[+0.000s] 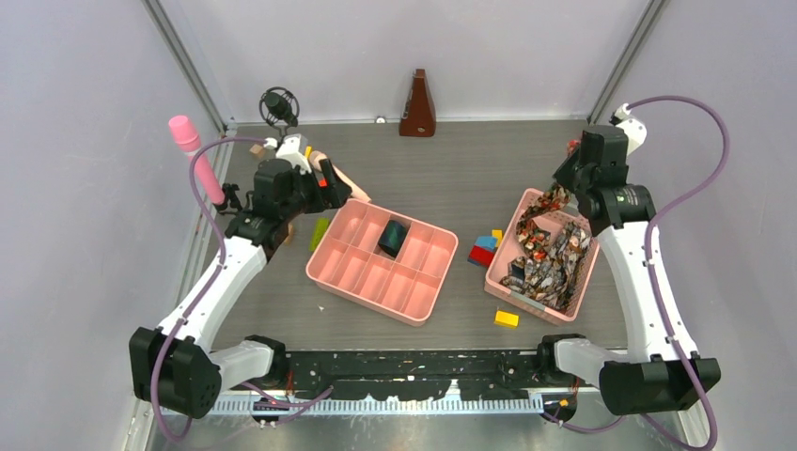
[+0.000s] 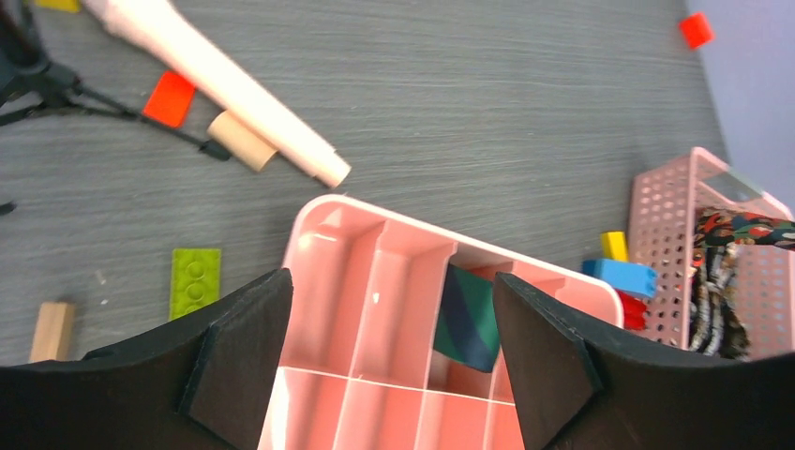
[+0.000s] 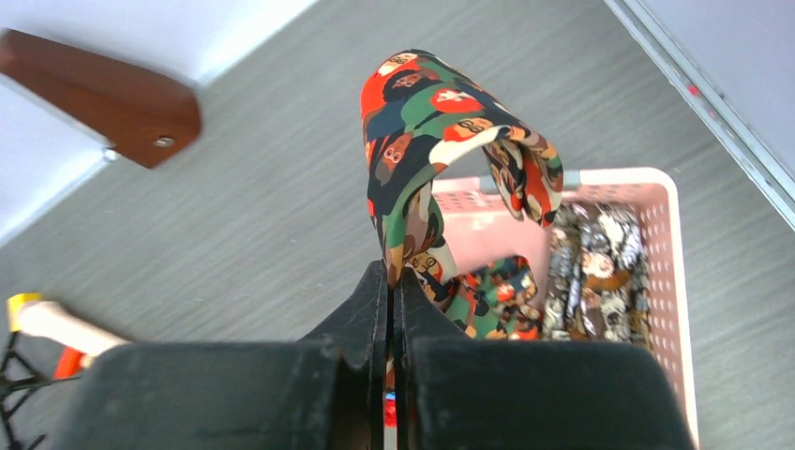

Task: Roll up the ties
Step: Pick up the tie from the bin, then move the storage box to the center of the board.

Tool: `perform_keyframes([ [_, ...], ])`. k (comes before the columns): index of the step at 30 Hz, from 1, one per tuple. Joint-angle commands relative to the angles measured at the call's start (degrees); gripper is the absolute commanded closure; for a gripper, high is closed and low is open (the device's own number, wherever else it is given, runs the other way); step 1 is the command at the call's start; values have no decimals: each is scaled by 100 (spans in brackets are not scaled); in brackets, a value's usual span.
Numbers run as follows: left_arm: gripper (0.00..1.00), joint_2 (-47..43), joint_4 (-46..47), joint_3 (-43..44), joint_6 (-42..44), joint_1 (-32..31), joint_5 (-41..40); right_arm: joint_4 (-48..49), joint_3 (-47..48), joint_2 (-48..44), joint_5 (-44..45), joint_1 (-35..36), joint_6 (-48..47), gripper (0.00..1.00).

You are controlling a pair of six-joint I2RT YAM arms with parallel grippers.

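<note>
One tie [image 3: 422,122] — pinched in right tool [image 3: 389,281] | left tool [image 2: 392,281] spread wide

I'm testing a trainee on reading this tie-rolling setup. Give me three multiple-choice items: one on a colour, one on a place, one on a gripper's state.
1. The perforated basket holding loose ties is: A blue, B pink, C white.
2. The rolled tie lies: A in that basket, B in a compartment of the divided tray, C hanging in mid-air.
3. The right gripper is: A open and empty, B out of view, C shut on a floral tie.
Key: 1 B, its walls are pink; 2 B, it sits between the tray's dividers; 3 C, its jaws pinch the fabric.
</note>
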Motion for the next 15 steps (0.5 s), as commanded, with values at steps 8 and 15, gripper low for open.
perform_keyframes([
  [8, 17, -32, 783, 547, 362, -510, 1205, 839, 1089, -183, -875, 215, -198, 100],
  [15, 21, 21, -240, 846, 437, -839, 664, 845, 1922, 206, -623, 1423, -672, 100],
])
